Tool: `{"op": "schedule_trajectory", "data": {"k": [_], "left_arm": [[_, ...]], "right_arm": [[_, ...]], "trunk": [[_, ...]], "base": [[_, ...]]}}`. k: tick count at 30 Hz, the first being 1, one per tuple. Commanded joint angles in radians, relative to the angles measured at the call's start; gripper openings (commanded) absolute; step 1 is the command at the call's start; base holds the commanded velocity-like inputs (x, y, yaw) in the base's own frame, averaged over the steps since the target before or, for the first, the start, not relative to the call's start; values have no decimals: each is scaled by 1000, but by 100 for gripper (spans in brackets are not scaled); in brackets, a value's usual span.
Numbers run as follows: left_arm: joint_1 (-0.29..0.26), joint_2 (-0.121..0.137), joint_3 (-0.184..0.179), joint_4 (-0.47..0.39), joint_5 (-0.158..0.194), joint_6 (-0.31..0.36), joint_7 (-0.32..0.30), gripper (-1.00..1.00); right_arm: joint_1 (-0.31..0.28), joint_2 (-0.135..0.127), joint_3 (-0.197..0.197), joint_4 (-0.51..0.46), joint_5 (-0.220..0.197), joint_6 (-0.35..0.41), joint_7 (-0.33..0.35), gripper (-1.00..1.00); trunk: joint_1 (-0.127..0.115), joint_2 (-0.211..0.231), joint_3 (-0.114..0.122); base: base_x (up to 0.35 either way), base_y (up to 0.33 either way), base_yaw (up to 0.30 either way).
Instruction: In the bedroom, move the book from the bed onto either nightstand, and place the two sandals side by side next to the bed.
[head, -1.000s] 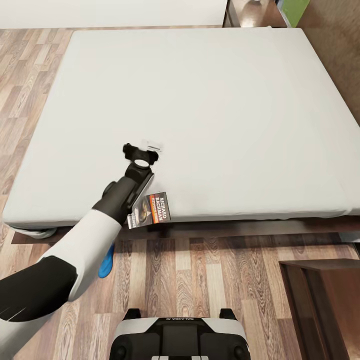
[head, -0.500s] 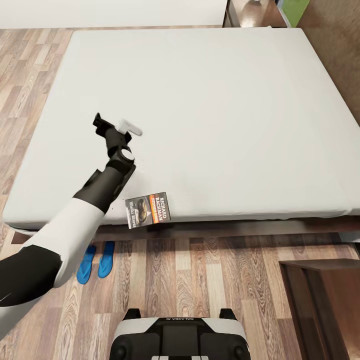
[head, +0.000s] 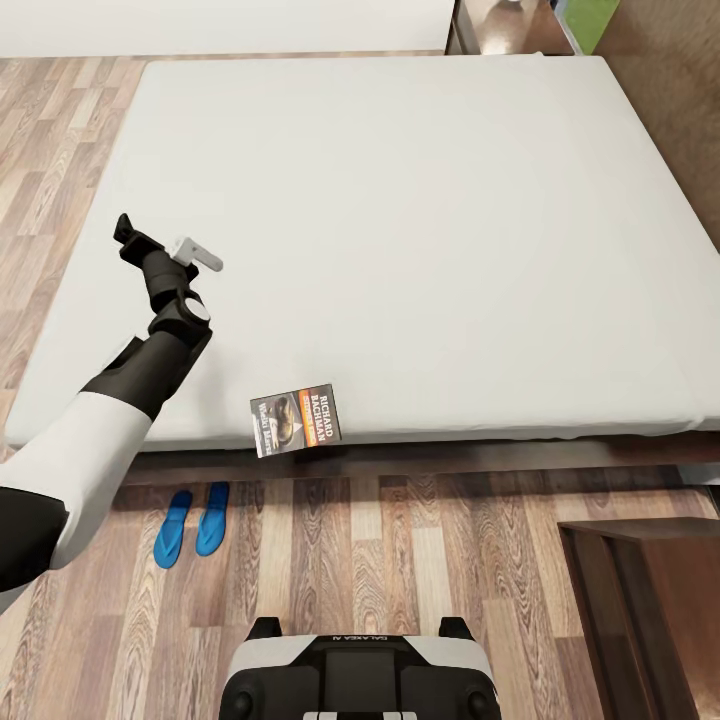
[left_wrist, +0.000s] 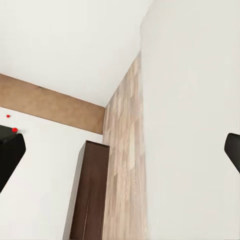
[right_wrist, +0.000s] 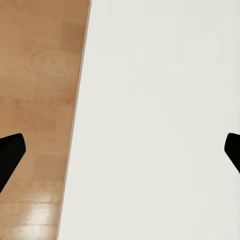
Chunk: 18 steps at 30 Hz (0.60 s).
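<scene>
The book (head: 295, 420), dark grey with an orange band, lies flat at the front edge of the bed (head: 400, 220), slightly overhanging the pale mattress. Two blue sandals (head: 172, 527) (head: 212, 517) lie side by side on the wood floor just in front of the bed frame. My left gripper (head: 165, 245) hovers over the left part of the mattress, well left of and beyond the book, open and empty. In the left wrist view the left gripper (left_wrist: 120, 150) has its fingertips (left_wrist: 10, 155) wide apart. In the right wrist view the right gripper (right_wrist: 120, 150) is open too, with nothing between its fingers.
A dark brown nightstand (head: 495, 25) with a glossy top stands by the bed's far corner. A dark wooden piece of furniture (head: 640, 600) fills the near right floor. My base (head: 358, 670) is at the bottom edge. Wood-plank floor runs along the bed's left and front.
My left arm has swung left and back from just above the book to the left part of the mattress. The book and both sandals now show uncovered and have not moved.
</scene>
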Motion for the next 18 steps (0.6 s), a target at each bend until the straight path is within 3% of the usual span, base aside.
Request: {"op": "schedule_trajectory", "data": {"k": [1,18], "left_arm": [[-1,1,-5,0,-5,8,2,100],[-1,1,-5,0,-5,8,2,100]], "right_arm": [[1,0,5,-3,4,9,-2,100],[1,0,5,-3,4,9,-2,100]], "trunk": [[0,0,0],[0,0,0]], "base": [[0,0,0],[0,0,0]]}}
